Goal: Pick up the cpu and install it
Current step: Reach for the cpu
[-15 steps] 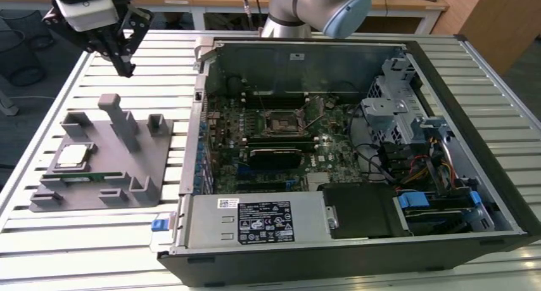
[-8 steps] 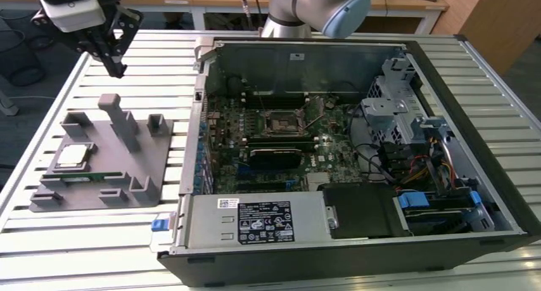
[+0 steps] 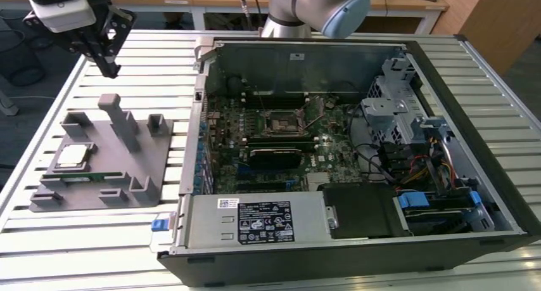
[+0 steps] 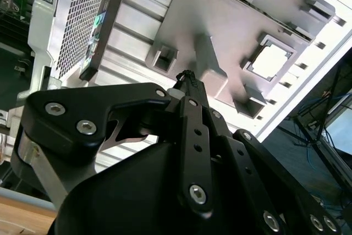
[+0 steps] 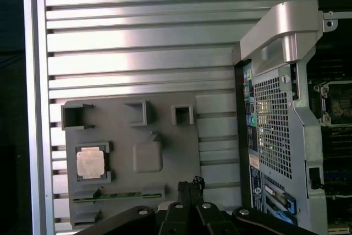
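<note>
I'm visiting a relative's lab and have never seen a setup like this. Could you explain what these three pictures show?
It is one robot arm with a two-fingered gripper, working over a slatted metal table. The exterior view looks at the whole scene from off the arm. Both wrist views come from cameras riding on the arm, looking past the gripper. On the table lies an open computer case, with its circuit board and square chip socket showing. Beside it, toward the exterior view's left, a grey holder carries the cpu, a small silver square, and a green memory stick. The gripper hangs above the holder, shut and holding nothing. The cpu is not yet picked up.
</note>
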### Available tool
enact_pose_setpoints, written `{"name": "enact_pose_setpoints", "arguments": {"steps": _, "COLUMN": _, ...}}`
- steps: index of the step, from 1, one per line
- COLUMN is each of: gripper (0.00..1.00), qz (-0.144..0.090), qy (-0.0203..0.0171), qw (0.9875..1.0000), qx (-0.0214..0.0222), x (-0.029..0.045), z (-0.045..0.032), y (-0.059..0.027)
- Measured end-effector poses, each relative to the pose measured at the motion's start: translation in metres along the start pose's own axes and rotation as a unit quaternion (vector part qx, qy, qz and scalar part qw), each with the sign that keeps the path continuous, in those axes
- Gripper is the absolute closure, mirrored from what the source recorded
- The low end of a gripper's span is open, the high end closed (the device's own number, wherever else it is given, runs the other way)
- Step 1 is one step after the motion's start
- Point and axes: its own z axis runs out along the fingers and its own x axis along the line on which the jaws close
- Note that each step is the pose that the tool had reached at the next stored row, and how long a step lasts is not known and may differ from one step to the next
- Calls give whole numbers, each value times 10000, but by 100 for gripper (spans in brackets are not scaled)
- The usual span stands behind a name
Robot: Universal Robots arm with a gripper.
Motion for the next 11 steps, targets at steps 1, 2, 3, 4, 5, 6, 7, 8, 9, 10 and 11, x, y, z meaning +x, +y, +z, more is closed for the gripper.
{"name": "enact_pose_setpoints", "arguments": {"steps": 1, "gripper": 89, "qz": 0, "qy": 0, "qw": 10000, "qx": 0, "x": 9, "z": 0, "y": -1}}
{"name": "enact_pose_setpoints", "arguments": {"steps": 2, "gripper": 89, "qz": 0, "qy": 0, "qw": 10000, "qx": 0, "x": 18, "z": 0, "y": -1}}
{"name": "enact_pose_setpoints", "arguments": {"steps": 3, "gripper": 89, "qz": 0, "qy": 0, "qw": 10000, "qx": 0, "x": 27, "z": 0, "y": -2}}
{"name": "enact_pose_setpoints", "arguments": {"steps": 4, "gripper": 89, "qz": 0, "qy": 0, "qw": 10000, "qx": 0, "x": 36, "z": 1, "y": -3}}
{"name": "enact_pose_setpoints", "arguments": {"steps": 5, "gripper": 89, "qz": 0, "qy": 0, "qw": 10000, "qx": 0, "x": 45, "z": 1, "y": -3}}
{"name": "enact_pose_setpoints", "arguments": {"steps": 6, "gripper": 89, "qz": 0, "qy": 0, "qw": 10000, "qx": 0, "x": 54, "z": 1, "y": -4}}
{"name": "enact_pose_setpoints", "arguments": {"steps": 7, "gripper": 89, "qz": 0, "qy": 0, "qw": 10000, "qx": 0, "x": 62, "z": 1, "y": -5}}
{"name": "enact_pose_setpoints", "arguments": {"steps": 8, "gripper": 89, "qz": 0, "qy": 1, "qw": 10000, "qx": 0, "x": 70, "z": 1, "y": -6}}
{"name": "enact_pose_setpoints", "arguments": {"steps": 9, "gripper": 89, "qz": 0, "qy": 0, "qw": 10000, "qx": 0, "x": 78, "z": 2, "y": -6}}
{"name": "enact_pose_setpoints", "arguments": {"steps": 10, "gripper": 89, "qz": 0, "qy": 0, "qw": 10000, "qx": 0, "x": 86, "z": 2, "y": -7}}
{"name": "enact_pose_setpoints", "arguments": {"steps": 11, "gripper": 89, "qz": 0, "qy": 0, "qw": 10000, "qx": 0, "x": 94, "z": 2, "y": -7}}
